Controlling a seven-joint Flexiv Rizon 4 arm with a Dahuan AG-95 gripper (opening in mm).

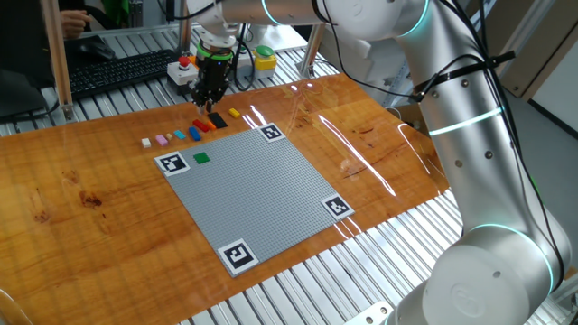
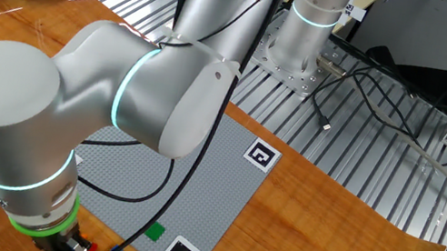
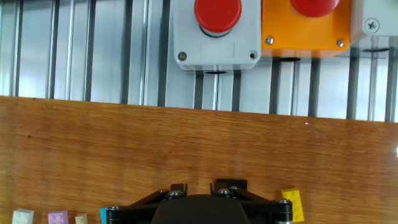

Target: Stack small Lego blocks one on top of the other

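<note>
Beside the grey plate [image 1: 256, 191], small blocks [image 1: 190, 133] lie in a row on the counter [image 1: 90, 181]; tool [image 1: 210, 93] hangs above them, jaws unclear. Light, hard, slippery: pinch flat sides

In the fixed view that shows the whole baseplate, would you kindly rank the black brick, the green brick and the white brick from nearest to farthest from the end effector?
1. Black brick: just below the end effector, near the row's right end.
2. Green brick: on the grey baseplate, near its corner marker.
3. White brick: at the row's far left end.
</note>
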